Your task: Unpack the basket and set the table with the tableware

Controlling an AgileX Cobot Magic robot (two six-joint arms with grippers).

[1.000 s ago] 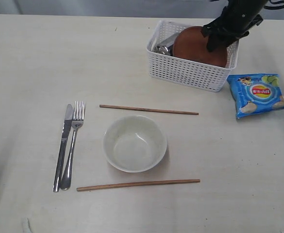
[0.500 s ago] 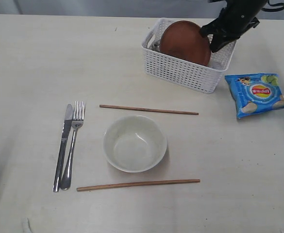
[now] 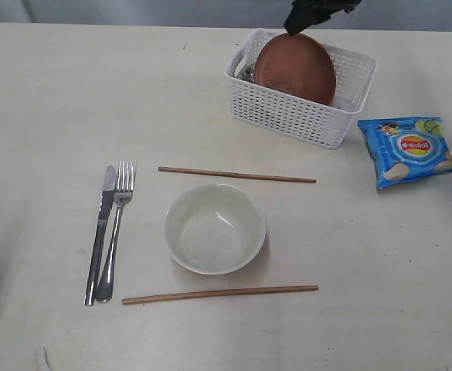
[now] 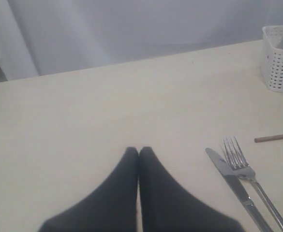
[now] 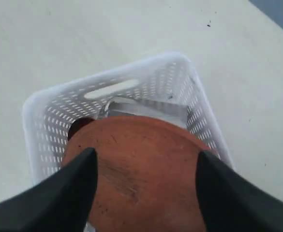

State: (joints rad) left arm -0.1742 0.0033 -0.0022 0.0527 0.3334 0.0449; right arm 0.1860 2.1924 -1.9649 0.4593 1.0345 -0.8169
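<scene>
The white basket (image 3: 287,116) stands at the table's (image 3: 56,100) far right. A reddish-brown plate (image 3: 295,68) leans on edge inside it, with a steel cup (image 3: 249,74) behind. My right gripper (image 3: 307,15) hovers open above the plate (image 5: 141,179), its fingers spread wide and not gripping it. On the table lie the white bowl (image 3: 215,228), two chopsticks (image 3: 237,175) (image 3: 219,294), the knife (image 3: 100,232) and the fork (image 3: 117,224). My left gripper (image 4: 139,151) is shut and empty, well above bare table near the knife (image 4: 230,179) and fork (image 4: 243,164).
A blue chip bag (image 3: 411,151) lies right of the basket. Inside the basket (image 5: 107,77) the steel cup (image 5: 146,108) and a dark red piece (image 5: 78,126) show behind the plate. A grey curtain backs the table's far edge.
The plate and the basket slid a little left. My right gripper let go of the plate and rose toward the top of the exterior view.
</scene>
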